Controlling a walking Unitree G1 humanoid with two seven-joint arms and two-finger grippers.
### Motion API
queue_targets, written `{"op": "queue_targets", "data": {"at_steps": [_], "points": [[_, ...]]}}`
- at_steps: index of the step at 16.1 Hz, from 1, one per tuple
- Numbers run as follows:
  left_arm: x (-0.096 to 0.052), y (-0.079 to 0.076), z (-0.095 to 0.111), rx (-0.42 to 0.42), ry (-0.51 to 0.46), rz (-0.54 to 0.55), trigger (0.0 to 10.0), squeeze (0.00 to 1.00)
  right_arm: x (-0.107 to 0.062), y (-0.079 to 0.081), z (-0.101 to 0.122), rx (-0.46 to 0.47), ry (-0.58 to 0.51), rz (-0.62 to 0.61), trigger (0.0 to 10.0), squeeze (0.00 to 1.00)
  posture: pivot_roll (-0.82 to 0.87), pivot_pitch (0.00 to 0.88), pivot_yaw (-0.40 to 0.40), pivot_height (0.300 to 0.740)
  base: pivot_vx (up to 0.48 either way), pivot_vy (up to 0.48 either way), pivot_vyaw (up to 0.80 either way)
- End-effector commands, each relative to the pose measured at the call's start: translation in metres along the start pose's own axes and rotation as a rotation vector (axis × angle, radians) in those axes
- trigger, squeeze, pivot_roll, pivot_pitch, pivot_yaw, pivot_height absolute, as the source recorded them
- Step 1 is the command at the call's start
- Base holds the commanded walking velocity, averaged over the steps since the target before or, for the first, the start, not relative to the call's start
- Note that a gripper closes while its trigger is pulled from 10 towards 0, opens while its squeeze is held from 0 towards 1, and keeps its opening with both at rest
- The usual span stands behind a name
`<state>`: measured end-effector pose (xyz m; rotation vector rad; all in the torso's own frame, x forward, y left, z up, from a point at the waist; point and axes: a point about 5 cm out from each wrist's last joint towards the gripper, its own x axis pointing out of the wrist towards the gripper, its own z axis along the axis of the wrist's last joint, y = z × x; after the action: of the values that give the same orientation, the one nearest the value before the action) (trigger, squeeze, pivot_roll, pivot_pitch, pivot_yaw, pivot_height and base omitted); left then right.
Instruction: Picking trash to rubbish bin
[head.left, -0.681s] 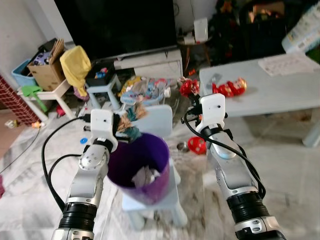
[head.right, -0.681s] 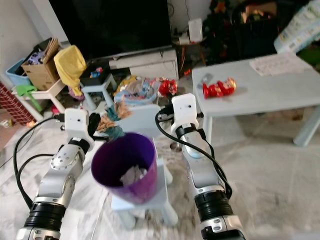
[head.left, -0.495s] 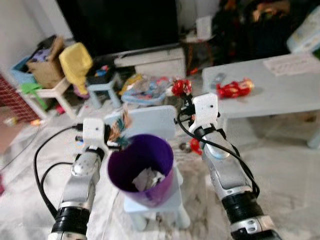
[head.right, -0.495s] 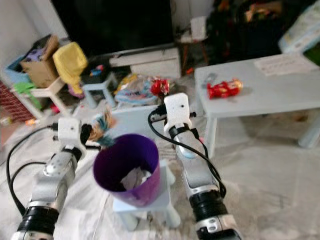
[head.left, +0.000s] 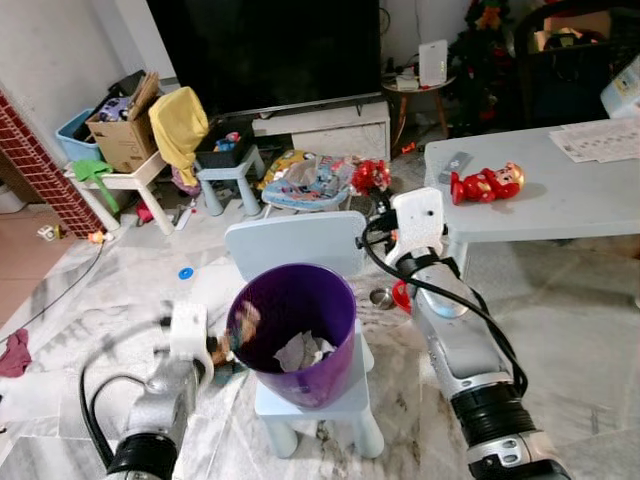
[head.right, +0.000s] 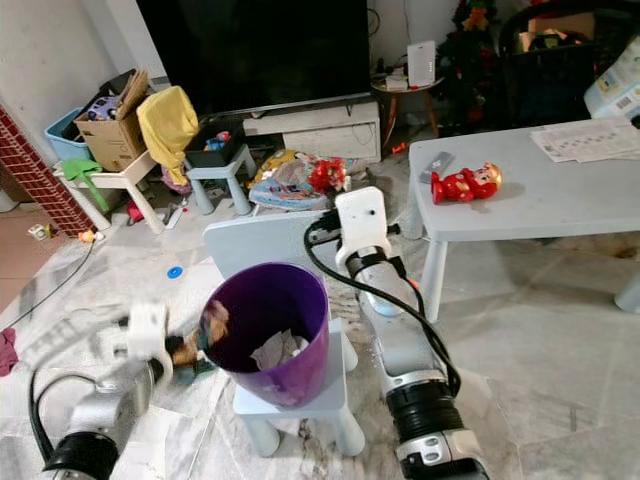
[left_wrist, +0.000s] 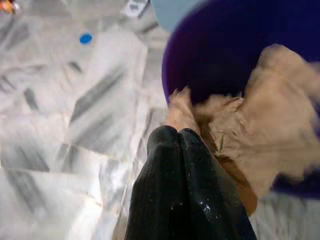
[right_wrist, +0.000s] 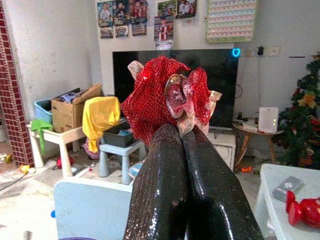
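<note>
A purple bin (head.left: 292, 330) stands on a small light-blue chair (head.left: 296, 243), with crumpled white paper (head.left: 300, 352) inside it. My left gripper (left_wrist: 175, 135) is low at the bin's left side, outside the wall, shut on a crumpled brown paper scrap (left_wrist: 252, 135) that rests against the rim (head.left: 245, 318). My right gripper (right_wrist: 175, 131) is raised behind the chair back, shut on a red mesh wrapper (right_wrist: 165, 97), which also appears in the left eye view (head.left: 371, 177).
A pale table (head.left: 560, 200) with a red toy (head.left: 485, 183) stands on the right. A metal bowl (head.left: 380, 296) lies on the floor by the chair. Beyond are a toy pile (head.left: 300, 180), a stool (head.left: 230, 170), a cardboard box (head.left: 125, 135) and a TV stand (head.left: 320, 125).
My left arm has dropped from above the bin's rim to low beside the bin's left wall, still holding its scrap. The right arm stays raised with the red wrapper. The camera shifted.
</note>
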<state>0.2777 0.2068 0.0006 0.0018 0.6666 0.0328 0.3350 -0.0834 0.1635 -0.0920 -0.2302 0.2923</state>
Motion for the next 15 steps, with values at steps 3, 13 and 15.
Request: {"op": "queue_targets", "data": {"at_steps": [3,13,15], "points": [[0.005,0.012,0.013,0.023,-0.056,0.006,10.0,0.00,0.002,0.004,0.006,0.005,-0.019,0.014,10.0,0.00,-0.08,0.000,0.148,0.740,0.000,0.000,0.00],[0.000,-0.003,0.102,0.033,-0.500,-0.012,10.0,0.00,-0.002,0.000,0.008,0.003,-0.031,-0.003,10.0,0.00,-0.09,0.000,0.145,0.740,0.000,0.000,0.00],[-0.016,-0.013,0.132,0.054,-0.664,-0.026,10.0,0.00,-0.003,-0.003,0.008,-0.002,-0.032,-0.008,10.0,0.00,-0.09,0.000,0.142,0.740,0.000,0.000,0.00]]}}
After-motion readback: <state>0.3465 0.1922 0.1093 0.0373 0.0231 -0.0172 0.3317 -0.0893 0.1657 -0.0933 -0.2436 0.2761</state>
